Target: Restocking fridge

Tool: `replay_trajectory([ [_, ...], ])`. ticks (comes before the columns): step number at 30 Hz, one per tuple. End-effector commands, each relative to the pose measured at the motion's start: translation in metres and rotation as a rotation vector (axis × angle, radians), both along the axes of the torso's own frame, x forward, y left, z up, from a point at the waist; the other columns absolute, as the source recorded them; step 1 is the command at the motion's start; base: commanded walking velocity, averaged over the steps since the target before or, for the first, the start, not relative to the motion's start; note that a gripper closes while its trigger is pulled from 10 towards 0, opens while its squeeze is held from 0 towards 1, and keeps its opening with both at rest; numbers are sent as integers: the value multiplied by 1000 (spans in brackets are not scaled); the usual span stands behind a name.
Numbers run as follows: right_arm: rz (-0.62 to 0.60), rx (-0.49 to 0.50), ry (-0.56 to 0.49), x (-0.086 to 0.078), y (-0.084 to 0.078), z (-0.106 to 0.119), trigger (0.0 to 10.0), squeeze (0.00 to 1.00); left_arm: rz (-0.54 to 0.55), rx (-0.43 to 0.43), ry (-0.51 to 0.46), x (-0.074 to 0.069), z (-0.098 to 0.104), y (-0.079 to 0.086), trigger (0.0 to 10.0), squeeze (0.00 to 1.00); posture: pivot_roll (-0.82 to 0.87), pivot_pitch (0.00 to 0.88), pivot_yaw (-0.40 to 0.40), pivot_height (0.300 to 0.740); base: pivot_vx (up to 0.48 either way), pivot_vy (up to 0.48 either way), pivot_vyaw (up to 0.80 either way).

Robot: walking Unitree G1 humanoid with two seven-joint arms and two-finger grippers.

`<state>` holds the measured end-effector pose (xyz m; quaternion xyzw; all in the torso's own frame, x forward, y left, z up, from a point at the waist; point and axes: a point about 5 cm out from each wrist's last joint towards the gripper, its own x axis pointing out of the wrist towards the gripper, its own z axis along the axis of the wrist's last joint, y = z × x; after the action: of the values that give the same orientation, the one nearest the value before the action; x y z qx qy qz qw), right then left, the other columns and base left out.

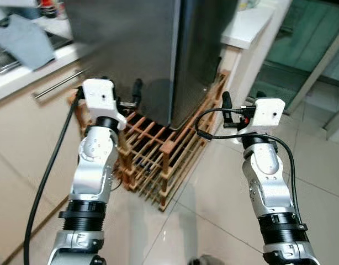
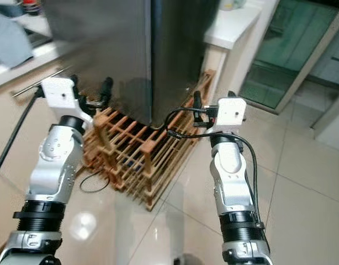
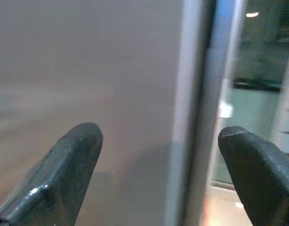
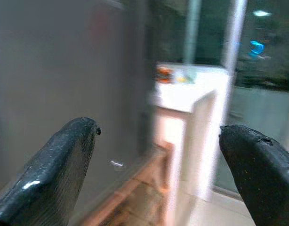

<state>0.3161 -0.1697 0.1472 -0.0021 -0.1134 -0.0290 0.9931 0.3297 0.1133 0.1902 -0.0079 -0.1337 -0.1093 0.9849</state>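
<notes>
Two silver arms rise from the bottom of the head views, forearms near upright and wrists bent forward, both aimed at the tall dark grey steel fridge (image 1: pixel 153 49) ahead. Nearest the robot lies the glossy pale tiled floor (image 1: pixel 213 221). On it, around the fridge's foot, stands a low slatted wooden rack (image 1: pixel 158 160) whose near corner points toward the robot between the two arms.

Left end effector (image 3: pixel 158 155): fingers spread wide apart, holding nothing, raised close in front of the fridge's flat door face near its vertical edge. Right end effector (image 4: pixel 158 160): also released and empty, held beside the fridge's right side, with the white worktop (image 1: pixel 247 25) and a glass-panelled door (image 1: pixel 302 49) beyond it. A black cable trails from each wrist.

Farther off on the left, a pale cabinet front with a metal bar handle (image 1: pixel 56 84) runs under a white worktop edge carrying a folded grey cloth (image 1: pixel 26 38).

Judging by this, restocking has barely begun: the fridge door looks closed, no groceries are in either end effector, and none lie within view. Opening the door, fetching items and placing them inside all appear left to do. The pose suggests an approach to the door.
</notes>
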Motion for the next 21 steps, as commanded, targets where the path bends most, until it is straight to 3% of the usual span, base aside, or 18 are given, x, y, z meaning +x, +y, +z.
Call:
replay_trajectory([
  [1, 8, 14, -22, -1, 7, 5, 10000, 0, 30, 30, -3, 3, 4, 12, 10000, 0, -72, 0, 27, 740, 0, 0, 0],
  [8, 8, 11, -2, -2, 11, 0, 10000, 0, 37, 45, 17, 8, 4, 16, 10000, 0, -70, 0, 43, 740, 0, 0, 0],
  [16, -1, 6, 33, 0, 9, -8, 10000, 0, 79, 86, 81, 23, -1, 17, 10000, 0, -69, 0, 52, 740, 0, 0, -621],
  [18, 10, 4, 39, -4, 9, -8, 10000, 0, 103, 103, 94, 14, -9, 34, 10000, 0, -63, 0, 53, 740, 0, 0, 0],
  [19, 10, 4, 39, -4, 9, -8, 10000, 0, 103, 103, 94, 14, -9, 34, 10000, 0, -63, 0, 53, 740, 0, 0, 0],
  [21, 19, 10, 50, -14, 7, -10, 10000, 0, 123, 127, 110, -2, -21, 52, 10000, 0, -51, 0, 48, 740, 0, 0, 0],
])
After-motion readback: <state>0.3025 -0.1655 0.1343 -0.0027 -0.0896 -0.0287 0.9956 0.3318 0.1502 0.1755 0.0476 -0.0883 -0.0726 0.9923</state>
